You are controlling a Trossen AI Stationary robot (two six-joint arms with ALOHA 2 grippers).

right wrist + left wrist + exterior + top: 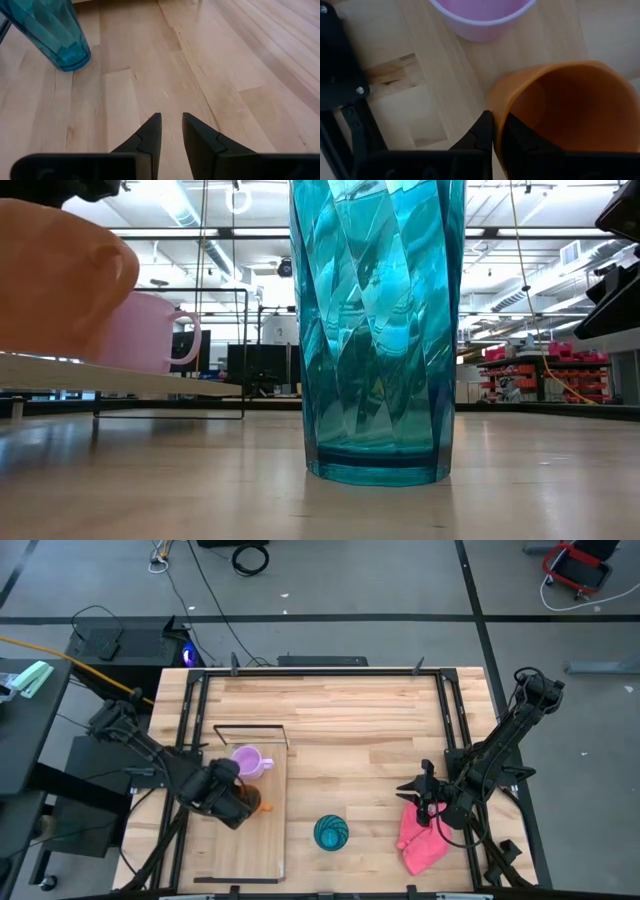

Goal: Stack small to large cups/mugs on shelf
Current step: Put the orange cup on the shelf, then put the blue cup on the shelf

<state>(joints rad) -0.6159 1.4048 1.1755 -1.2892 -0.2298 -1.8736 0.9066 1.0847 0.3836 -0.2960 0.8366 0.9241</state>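
Note:
The orange mug [263, 806] is near the middle of the light-wood shelf board [225, 855]. My left gripper [240, 802] is shut on it. The lilac mug [250, 762] stands upright on the board just beyond it, by the black wire frame [250, 726]. The teal cup [331, 832] stands upright on the tabletop to the right of the board, and fills the low view [378, 330]. My right gripper [171, 120] hovers low over bare wood right of the teal cup, its fingers a little apart and empty. My left gripper pinches the orange mug's wall at the rim [498, 112], one finger [482, 132] outside and one [520, 137] inside. The fingers slant down from the table's left. The mug's mouth faces up. In the low view its base [50, 345] is at the board's top; I cannot tell whether it rests there.
A pink cloth [422, 842] lies crumpled on the table at the near right, just below my right gripper. Black rails [455, 720] run along the table's left and right sides. Bare wood lies between the teal cup and the far edge.

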